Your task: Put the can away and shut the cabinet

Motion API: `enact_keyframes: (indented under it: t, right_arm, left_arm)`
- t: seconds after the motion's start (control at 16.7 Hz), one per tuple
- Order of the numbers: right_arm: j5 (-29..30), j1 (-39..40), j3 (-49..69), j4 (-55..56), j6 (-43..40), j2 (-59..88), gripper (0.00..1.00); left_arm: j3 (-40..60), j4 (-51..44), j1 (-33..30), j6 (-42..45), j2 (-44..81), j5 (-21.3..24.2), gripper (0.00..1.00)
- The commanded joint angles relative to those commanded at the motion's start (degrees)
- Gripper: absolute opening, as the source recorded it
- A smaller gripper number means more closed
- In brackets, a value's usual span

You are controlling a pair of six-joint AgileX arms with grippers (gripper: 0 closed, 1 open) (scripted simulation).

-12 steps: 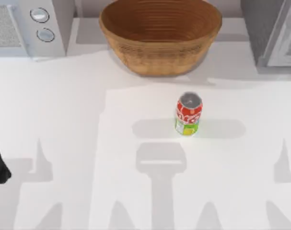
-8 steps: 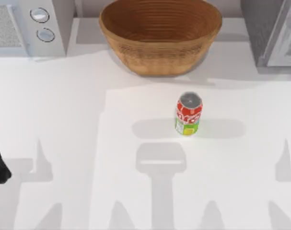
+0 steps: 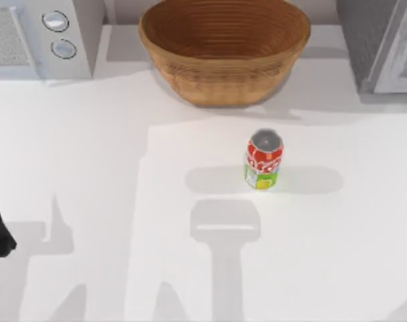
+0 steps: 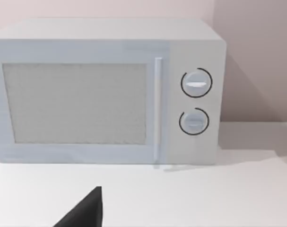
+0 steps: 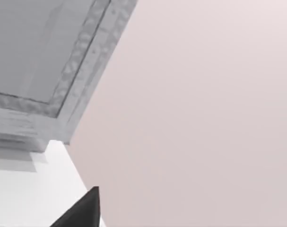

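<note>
Top view: white table (image 3: 89, 147) bears can (image 3: 263, 159), wicker basket (image 3: 223, 50), microwave (image 3: 35, 37); either pincer's state, cannot tell.

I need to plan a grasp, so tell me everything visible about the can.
The can is small and stands upright on the white table, right of centre, in front of the wicker basket and apart from it. Its round top is silver, its upper band red with white marks, its lower part yellow-green. Nothing touches it but the table.
</note>
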Motion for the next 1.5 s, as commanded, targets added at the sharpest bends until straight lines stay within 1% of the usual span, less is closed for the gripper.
enact_keyframes:
  t: [0.12,0.24,0.36,0.54,0.84,1.5]
  right_arm:
    - [2.08,-10.66,1.16,3.64,-11.6,4.41,1.0]
    - [4.34,-22.64,2.47,7.69,-24.9,9.48,1.0]
    - [6.75,-35.75,3.91,12.1,-39.71,15.13,1.0]
    - [10.61,-57.18,6.34,19.27,-64.34,24.55,1.0]
    - [17.54,-96.07,10.98,32.22,-109.91,41.96,1.0]
    - [33.1,-184.74,22.78,61.53,-216.39,83.0,1.0]
  left_arm:
    - [0.0,0.0,0.0,0.0,0.0,0.0,1.0]
    - [0.0,0.0,0.0,0.0,0.0,0.0,1.0]
    - [0.0,0.0,0.0,0.0,0.0,0.0,1.0]
    - [0.0,0.0,0.0,0.0,0.0,0.0,1.0]
    - [0.0,0.0,0.0,0.0,0.0,0.0,1.0]
    - [0.0,0.0,0.0,0.0,0.0,0.0,1.0]
